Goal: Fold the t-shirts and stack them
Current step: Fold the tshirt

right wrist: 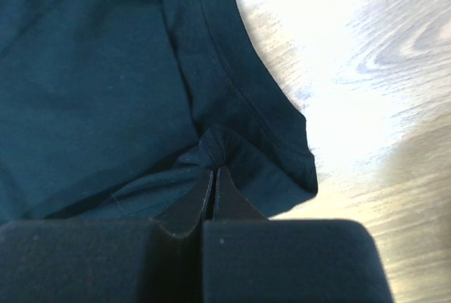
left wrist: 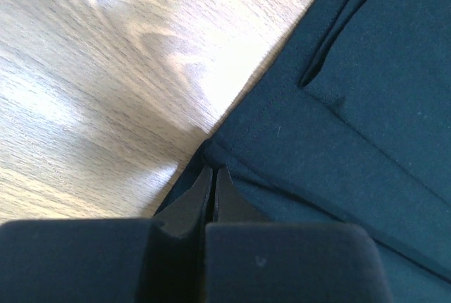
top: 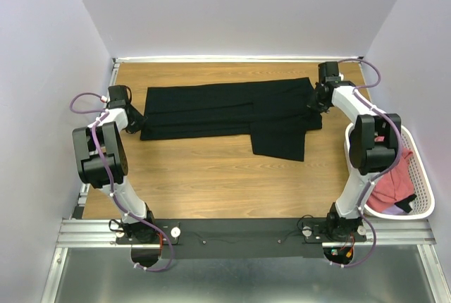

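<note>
A large black t-shirt [top: 225,109] lies flattened across the far half of the wooden table [top: 197,176], with one flap hanging toward the front at its right. My left gripper [top: 135,121] is at the shirt's left edge. In the left wrist view it [left wrist: 213,169] is shut, its tips pinching the hem corner of the black cloth [left wrist: 352,106]. My right gripper [top: 316,103] is at the shirt's right edge. There it [right wrist: 213,170] is shut on a puckered bit of the cloth [right wrist: 91,70]. Salmon-red t-shirts [top: 393,180] lie bunched in the basket.
A white mesh basket [top: 425,183] stands off the table's right edge beside the right arm. Walls close in the table at the back and on both sides. Bare wood lies in front of the shirt, up to the arm bases.
</note>
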Tool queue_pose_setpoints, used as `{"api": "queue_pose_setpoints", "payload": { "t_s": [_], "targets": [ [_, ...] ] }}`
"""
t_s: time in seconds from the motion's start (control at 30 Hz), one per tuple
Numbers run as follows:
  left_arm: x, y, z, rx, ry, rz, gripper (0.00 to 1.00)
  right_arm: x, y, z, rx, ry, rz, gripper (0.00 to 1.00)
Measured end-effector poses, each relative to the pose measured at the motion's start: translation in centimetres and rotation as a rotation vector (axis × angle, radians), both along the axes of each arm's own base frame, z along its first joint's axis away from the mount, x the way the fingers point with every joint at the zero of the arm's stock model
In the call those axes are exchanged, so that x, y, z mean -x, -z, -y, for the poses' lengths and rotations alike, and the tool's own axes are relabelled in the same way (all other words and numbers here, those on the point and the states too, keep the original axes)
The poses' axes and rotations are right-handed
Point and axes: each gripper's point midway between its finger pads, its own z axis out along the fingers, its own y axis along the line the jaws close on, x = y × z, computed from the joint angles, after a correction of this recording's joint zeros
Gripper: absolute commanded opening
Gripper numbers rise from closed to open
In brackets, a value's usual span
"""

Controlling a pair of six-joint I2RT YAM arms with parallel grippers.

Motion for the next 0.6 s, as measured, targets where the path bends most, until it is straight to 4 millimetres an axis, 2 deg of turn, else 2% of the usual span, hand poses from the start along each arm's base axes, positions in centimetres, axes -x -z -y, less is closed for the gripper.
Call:
{"api": "queue_pose_setpoints", "payload": {
  "t_s": [0.17, 0.3, 0.33, 0.47, 0.5, 0.53, 0.57, 0.6],
  "targets": [
    [-0.2, 0.4, -0.1, 0.0, 0.0, 0.001, 0.0, 0.0, 2.0, 0.2, 0.012, 0.006, -0.04, 0.06],
    [-0.5, 0.3, 0.0, 0.0, 0.003, 0.011, 0.02, -0.2, 2.4, 0.4, 0.024, 0.01, -0.041, 0.1],
    [-0.5, 0.3, 0.0, 0.001, 0.005, 0.016, 0.04, -0.2, 2.4, 0.5, 0.026, 0.01, -0.039, 0.15],
    [-0.8, 0.2, 0.2, 0.007, 0.02, 0.035, 0.16, -0.4, 2.3, 0.8, 0.044, 0.005, -0.033, 0.32],
    [-1.0, 0.2, 0.3, 0.011, 0.027, 0.046, 0.18, -0.4, 2.3, 0.9, 0.052, 0.002, -0.031, 0.42],
    [-1.0, 0.2, 0.3, 0.014, 0.035, 0.052, 0.22, -0.5, 2.2, 1.1, 0.056, 0.001, -0.028, 0.47],
    [-1.1, 0.2, 0.4, 0.017, 0.041, 0.058, 0.28, -0.5, 2.0, 1.2, 0.058, -0.001, -0.025, 0.51],
    [-1.1, 0.1, 0.4, 0.02, 0.047, 0.064, 0.44, -0.4, 1.7, 1.2, 0.062, -0.007, -0.02, 0.54]
  ]
}}
